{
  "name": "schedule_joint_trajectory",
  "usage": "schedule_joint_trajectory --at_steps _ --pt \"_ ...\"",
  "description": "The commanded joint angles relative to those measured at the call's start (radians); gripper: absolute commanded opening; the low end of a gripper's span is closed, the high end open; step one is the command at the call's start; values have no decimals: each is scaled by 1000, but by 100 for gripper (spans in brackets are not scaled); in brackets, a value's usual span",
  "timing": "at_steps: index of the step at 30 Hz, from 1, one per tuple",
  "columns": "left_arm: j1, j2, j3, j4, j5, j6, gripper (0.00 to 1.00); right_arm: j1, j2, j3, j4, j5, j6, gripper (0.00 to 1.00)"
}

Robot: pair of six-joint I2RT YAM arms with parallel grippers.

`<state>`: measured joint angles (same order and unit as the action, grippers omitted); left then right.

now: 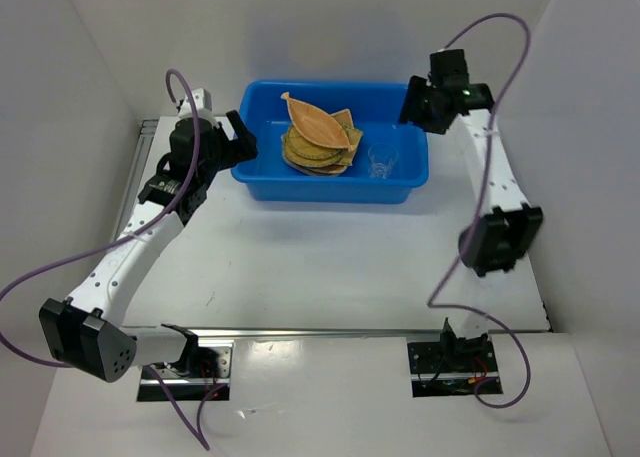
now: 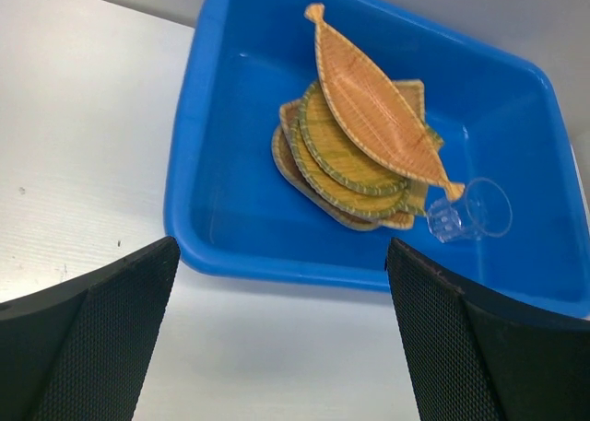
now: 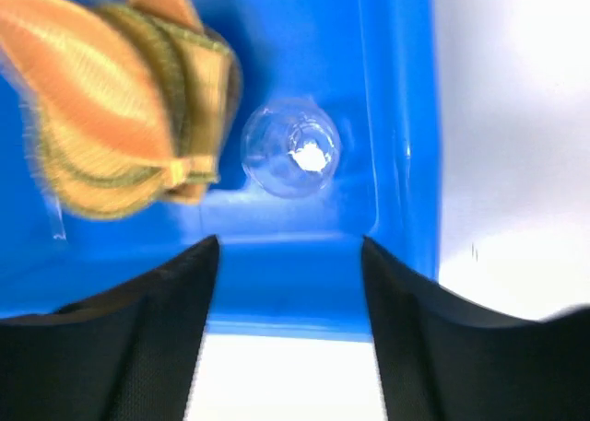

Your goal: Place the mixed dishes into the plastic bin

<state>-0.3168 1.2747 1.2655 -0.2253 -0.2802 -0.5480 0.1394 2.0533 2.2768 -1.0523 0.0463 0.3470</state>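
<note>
The blue plastic bin (image 1: 262, 173) stands at the back of the table. Inside it lies a stack of tan woven-bamboo trays (image 1: 312, 154) with the pointed leaf-shaped tray (image 1: 318, 125) on top, and the small clear plastic cup (image 1: 382, 160) to their right. The bin (image 2: 212, 255), the stack (image 2: 346, 168) and the cup (image 2: 475, 209) show in the left wrist view, and the bin (image 3: 406, 117), the stack (image 3: 101, 117) and the cup (image 3: 290, 149) in the right wrist view. My left gripper (image 1: 243, 140) is open and empty beside the bin's left end. My right gripper (image 1: 413, 104) is open and empty over the bin's right end.
White walls enclose the table on the left, back and right. The right arm's elbow (image 1: 500, 239) hangs over the table's right side. Purple cables (image 1: 60, 267) loop from both arms. Bare white tabletop (image 1: 330, 257) lies in front of the bin.
</note>
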Motion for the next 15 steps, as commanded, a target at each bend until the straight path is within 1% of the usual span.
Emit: schedule_joint_trajectory --at_steps 1,2,3,4,5,6,7,8,9,10,11,12,13,14,15 --pt "-4 -1 43 -40 85 51 100 -3 -381 -324 171 40 -3 70" --pt "-4 -12 32 -57 108 51 100 -3 -462 -420 219 40 12 73" --pt "-4 -35 22 -93 142 51 100 -3 -538 -507 289 40 12 73" --pt "-4 -49 8 -107 157 51 100 -3 -608 -646 308 40 26 73" --pt "-4 -66 -35 -118 168 51 100 -3 -736 -705 317 12 52 73" --pt "-4 -111 -58 -138 179 37 100 -3 -795 -756 318 -6 69 73" --pt "-4 -136 -78 -152 179 25 100 -3 -849 -849 318 -35 84 73" --pt "5 -159 -96 -167 179 25 100 -3 -958 -894 328 -72 99 74" --pt "5 -214 -133 -193 170 11 100 -3 -1010 -936 328 -135 137 76" --pt "5 -244 -150 -207 159 -6 100 -3 -1062 -1018 328 -161 162 79" --pt "15 -274 -164 -223 159 -19 100 -3 -1115 -1060 353 -190 187 85" --pt "24 -341 -178 -248 159 -32 100 -3 -1230 -1101 366 -242 237 100" --pt "24 -380 -207 -258 138 -68 100 -3 -1287 -1184 382 -259 268 100" --pt "24 -420 -218 -273 109 -94 100 -3 -1347 -1227 405 -270 299 100" --pt "24 -499 -227 -313 80 -121 100 -3 -1468 -1269 405 -282 329 100"
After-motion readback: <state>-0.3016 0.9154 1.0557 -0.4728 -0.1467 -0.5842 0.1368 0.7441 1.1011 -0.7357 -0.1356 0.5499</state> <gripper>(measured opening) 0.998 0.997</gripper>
